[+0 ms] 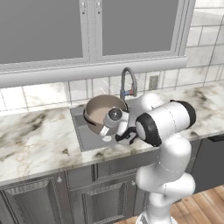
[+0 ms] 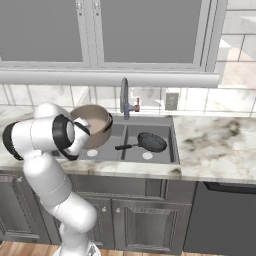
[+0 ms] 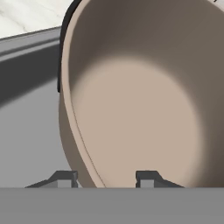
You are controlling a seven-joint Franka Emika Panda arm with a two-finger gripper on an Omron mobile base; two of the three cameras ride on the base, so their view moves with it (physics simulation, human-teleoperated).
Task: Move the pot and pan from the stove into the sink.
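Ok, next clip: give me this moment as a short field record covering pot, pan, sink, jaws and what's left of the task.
pot: tilted, held over the left basin, wall between the jaws
pan: lying in the right basin, handle pointing left
sink: double basin, faucet behind the divider
gripper: jaws astride the pot's rim, shut on it
task left: pot not yet set down

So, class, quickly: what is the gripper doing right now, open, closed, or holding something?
Gripper: closed on the rim of the pot, holding it tilted over the sink.
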